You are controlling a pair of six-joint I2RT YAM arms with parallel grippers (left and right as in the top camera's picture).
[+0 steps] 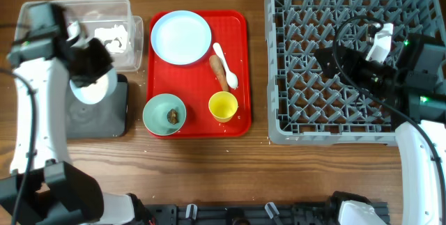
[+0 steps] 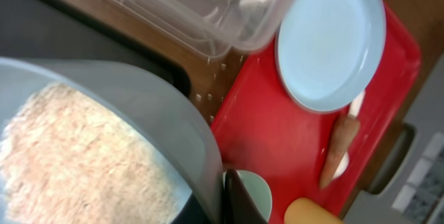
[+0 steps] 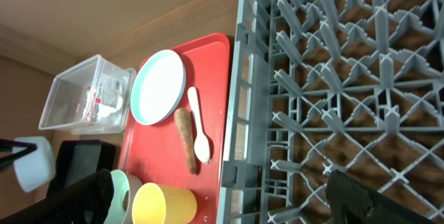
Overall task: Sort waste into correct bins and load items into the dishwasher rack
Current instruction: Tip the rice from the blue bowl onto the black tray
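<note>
Wooden table (image 1: pixel 209 162) seen from above, with a red serving tray (image 1: pixel 240 72) at its centre and the large grey dishwasher rack (image 1: pixel 279 131) to its right.

At the left edge, a clear tub (image 1: pixel 77 5) sits at the back with a shallow black tray (image 1: pixel 97 120) in front of it. Your left tool (image 1: pixel 89 72) is closed on the rim of the white bowl (image 1: pixel 94 89), holding it tilted over the back end of the black tray. You cannot tell whether the bowl touches the tray. The left wrist view shows white rice (image 2: pixel 76 154) lying inside the bowl. The left arm rises from the near left corner of the table and bends over the two bins.

Inside the tub lie a crumpled white tissue (image 1: pixel 111 37) and a red-and-white wrapper (image 3: pixel 97 98).

On the red tray, well to the right of that tool:
- the pale plate (image 1: pixel 181 37) at the back
- the white spoon (image 1: pixel 231 80) touching the carrot-like stick (image 1: pixel 218 70)
- the yellow cup (image 1: pixel 223 105) in front
- the mint-green bowl (image 1: pixel 159 110) holding brown scraps (image 1: pixel 173 115)

Your right tool (image 3: pixel 219 175) hangs over the rack, fingers spread wide and holding nothing. It points left towards the red tray. The right arm reaches in from the rack's right side.
</note>
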